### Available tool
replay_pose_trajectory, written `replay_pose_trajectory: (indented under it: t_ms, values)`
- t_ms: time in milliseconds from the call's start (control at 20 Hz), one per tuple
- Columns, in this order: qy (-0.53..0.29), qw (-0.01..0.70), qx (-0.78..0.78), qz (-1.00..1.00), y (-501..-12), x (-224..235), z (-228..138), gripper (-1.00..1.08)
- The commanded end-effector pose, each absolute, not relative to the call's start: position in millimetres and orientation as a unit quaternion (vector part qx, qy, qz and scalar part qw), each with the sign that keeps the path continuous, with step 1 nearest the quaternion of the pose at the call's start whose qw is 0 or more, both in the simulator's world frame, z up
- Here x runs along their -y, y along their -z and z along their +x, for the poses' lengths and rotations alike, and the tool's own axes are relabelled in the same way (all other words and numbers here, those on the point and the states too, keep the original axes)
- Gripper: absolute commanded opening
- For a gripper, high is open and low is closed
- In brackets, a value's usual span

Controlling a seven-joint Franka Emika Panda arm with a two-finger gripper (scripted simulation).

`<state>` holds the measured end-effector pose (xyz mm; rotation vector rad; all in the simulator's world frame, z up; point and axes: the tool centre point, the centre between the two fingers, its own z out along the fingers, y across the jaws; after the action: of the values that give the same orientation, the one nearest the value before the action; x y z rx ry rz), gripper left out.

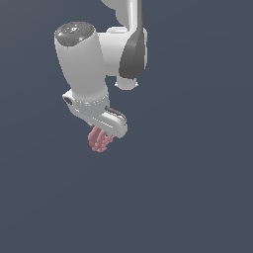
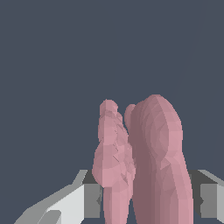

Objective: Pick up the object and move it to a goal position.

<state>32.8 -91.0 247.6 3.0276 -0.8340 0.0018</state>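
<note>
The object (image 1: 100,140) is a dusty-pink lumpy cluster that hangs just under the white hand of my gripper (image 1: 104,134) in the exterior view, left of the middle. In the wrist view the object (image 2: 153,148) fills the space between the two grey finger pads (image 2: 92,199), with lobes reaching out past them. My gripper (image 2: 148,199) is shut on it, one pad at each side. The fingers are hidden behind the hand and the object in the exterior view. No goal marker shows.
The white arm (image 1: 81,59) comes down from the upper edge of the exterior view. Around it there is only a plain dark blue-grey surface (image 1: 197,197), with no other objects or edges in view.
</note>
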Motion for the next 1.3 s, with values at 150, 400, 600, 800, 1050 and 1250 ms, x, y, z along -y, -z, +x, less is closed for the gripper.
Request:
replay_pose_trajectory:
  t_ms: [150, 400, 600, 800, 1050, 1250]
  values:
    - [0.000, 0.001, 0.266, 0.964, -280.2, 93.3, 54.0, -1.00]
    - [0.000, 0.000, 0.265, 0.964, -305.1, 95.0, 70.8, -1.00]
    - [0.000, 0.000, 0.265, 0.964, -322.4, 96.2, 82.8, -1.00]
    - [0.000, 0.000, 0.265, 0.964, -337.7, 97.4, 93.5, -1.00]
    - [0.000, 0.000, 0.265, 0.964, -352.1, 98.6, 104.0, -1.00]
    - [0.000, 0.000, 0.265, 0.964, -359.5, 99.2, 109.5, -1.00]
